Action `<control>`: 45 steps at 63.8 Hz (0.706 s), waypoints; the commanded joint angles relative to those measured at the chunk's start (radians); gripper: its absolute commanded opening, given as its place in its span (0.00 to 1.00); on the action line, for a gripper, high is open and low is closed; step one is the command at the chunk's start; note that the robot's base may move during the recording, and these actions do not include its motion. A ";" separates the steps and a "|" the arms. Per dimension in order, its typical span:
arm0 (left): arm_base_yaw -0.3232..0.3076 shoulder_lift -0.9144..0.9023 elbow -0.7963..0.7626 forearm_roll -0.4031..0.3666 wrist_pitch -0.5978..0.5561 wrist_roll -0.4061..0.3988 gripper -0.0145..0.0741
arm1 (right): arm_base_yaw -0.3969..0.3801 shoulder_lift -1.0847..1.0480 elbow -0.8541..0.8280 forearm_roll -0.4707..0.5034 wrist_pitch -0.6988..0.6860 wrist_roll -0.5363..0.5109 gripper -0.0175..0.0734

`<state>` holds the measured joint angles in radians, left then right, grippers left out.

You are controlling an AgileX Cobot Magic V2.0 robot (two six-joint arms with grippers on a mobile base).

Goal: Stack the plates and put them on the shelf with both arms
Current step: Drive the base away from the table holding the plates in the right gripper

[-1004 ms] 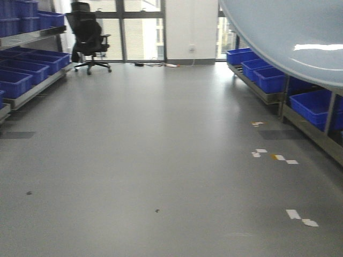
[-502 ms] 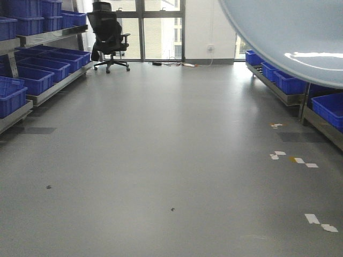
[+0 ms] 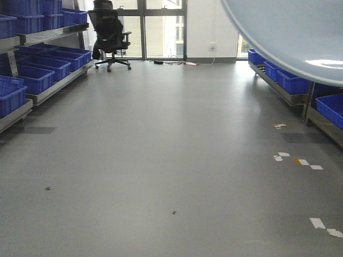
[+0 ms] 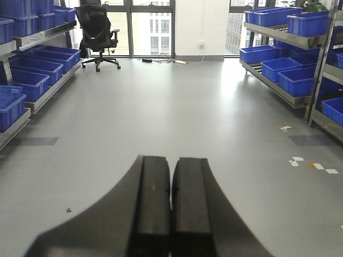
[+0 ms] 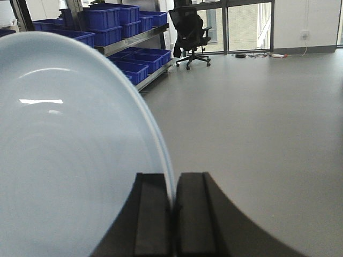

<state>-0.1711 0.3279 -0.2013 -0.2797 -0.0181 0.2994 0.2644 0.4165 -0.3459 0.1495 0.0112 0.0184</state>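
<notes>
Pale plate [image 5: 69,144] is pinched at its rim by right end effector [image 5: 172,214]; left end effector [image 4: 171,214] closed, empty. Firm grip and slow, steady carriage are advised.

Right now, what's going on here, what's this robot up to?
The right end effector is shut on the rim of a pale blue-white round plastic plate, held up in the air over the grey floor. The left end effector is shut and holds nothing. Steel racks with blue plastic crates line both sides of the room; the plate is not yet on any shelf. One plate or a stack, I cannot tell.
</notes>
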 commanded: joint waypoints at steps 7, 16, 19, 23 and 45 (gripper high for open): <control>-0.001 0.007 -0.029 -0.002 -0.079 -0.002 0.25 | -0.006 0.001 -0.030 -0.003 -0.105 0.000 0.25; -0.001 0.007 -0.029 -0.002 -0.079 -0.002 0.25 | -0.006 0.001 -0.030 -0.003 -0.105 0.000 0.25; -0.001 0.007 -0.029 -0.002 -0.079 -0.002 0.25 | -0.006 0.001 -0.030 -0.003 -0.105 0.000 0.25; -0.001 0.007 -0.029 -0.002 -0.079 -0.002 0.25 | -0.006 0.001 -0.030 -0.003 -0.105 0.000 0.25; -0.001 0.007 -0.029 -0.002 -0.079 -0.002 0.25 | -0.006 0.001 -0.030 -0.003 -0.105 0.000 0.25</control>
<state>-0.1711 0.3279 -0.2013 -0.2797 -0.0181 0.2994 0.2644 0.4165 -0.3459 0.1495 0.0112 0.0184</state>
